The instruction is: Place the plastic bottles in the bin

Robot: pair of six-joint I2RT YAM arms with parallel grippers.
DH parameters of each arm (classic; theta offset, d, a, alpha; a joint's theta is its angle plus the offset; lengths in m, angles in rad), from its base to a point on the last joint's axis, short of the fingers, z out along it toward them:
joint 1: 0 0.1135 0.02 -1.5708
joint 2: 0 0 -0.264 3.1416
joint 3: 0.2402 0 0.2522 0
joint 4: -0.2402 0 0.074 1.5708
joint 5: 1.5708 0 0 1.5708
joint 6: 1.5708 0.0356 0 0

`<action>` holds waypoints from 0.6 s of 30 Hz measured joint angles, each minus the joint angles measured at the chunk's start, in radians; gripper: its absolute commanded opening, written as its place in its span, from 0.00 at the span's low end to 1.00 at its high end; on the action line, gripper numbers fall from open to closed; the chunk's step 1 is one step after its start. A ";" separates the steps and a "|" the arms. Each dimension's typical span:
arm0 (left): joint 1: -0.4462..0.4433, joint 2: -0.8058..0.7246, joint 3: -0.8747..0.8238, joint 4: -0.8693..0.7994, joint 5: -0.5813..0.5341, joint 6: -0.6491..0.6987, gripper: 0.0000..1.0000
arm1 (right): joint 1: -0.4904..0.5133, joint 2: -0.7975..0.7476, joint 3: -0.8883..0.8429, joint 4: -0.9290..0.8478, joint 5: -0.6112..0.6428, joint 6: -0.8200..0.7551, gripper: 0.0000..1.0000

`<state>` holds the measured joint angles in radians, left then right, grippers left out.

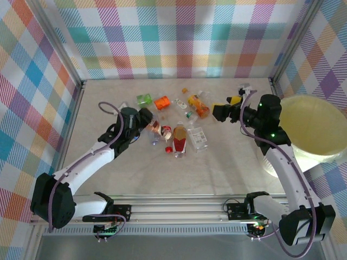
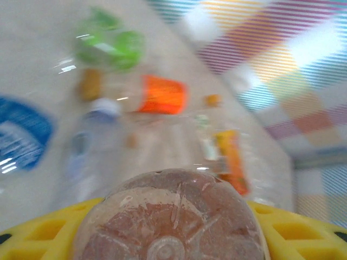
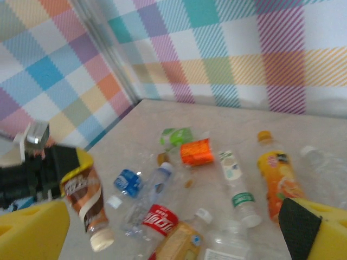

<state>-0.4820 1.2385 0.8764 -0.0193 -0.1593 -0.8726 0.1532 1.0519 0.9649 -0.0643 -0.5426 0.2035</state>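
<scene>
My left gripper (image 1: 150, 123) is shut on a brown-labelled plastic bottle (image 1: 155, 128) and holds it well above the table. In the left wrist view the bottle's round base (image 2: 168, 216) sits between the yellow fingers (image 2: 38, 230). In the right wrist view it hangs cap down (image 3: 87, 201). Several more plastic bottles lie in the middle of the table: a green one (image 1: 144, 99), an orange-labelled one (image 1: 161, 102), an orange juice one (image 1: 198, 106), a red-labelled one (image 1: 179, 142) and a clear one (image 1: 198, 137). My right gripper (image 1: 220, 112) stands open with nothing in it, right of the pile. The bin (image 1: 317, 130) is at the far right.
Plaid walls close in the table on the back and both sides. A metal rail (image 1: 179, 208) runs along the near edge between the arm bases. Bare tabletop (image 1: 227, 173) lies in front of the pile.
</scene>
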 measured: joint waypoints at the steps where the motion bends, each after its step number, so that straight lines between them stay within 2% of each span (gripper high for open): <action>1: 0.000 0.000 0.022 0.024 0.047 0.032 0.53 | 0.005 0.013 0.000 0.001 -0.021 0.005 1.00; 8: -0.037 0.098 0.184 0.177 0.326 0.177 0.53 | 0.095 0.085 0.030 -0.043 -0.151 -0.013 1.00; 18: -0.119 0.243 0.330 0.297 0.552 0.271 0.53 | 0.201 0.163 0.127 -0.092 -0.211 -0.019 0.99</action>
<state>-0.6010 1.4811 1.2060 0.2775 0.3927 -0.6014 0.3542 1.2144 1.0924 -0.1558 -0.7536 0.1841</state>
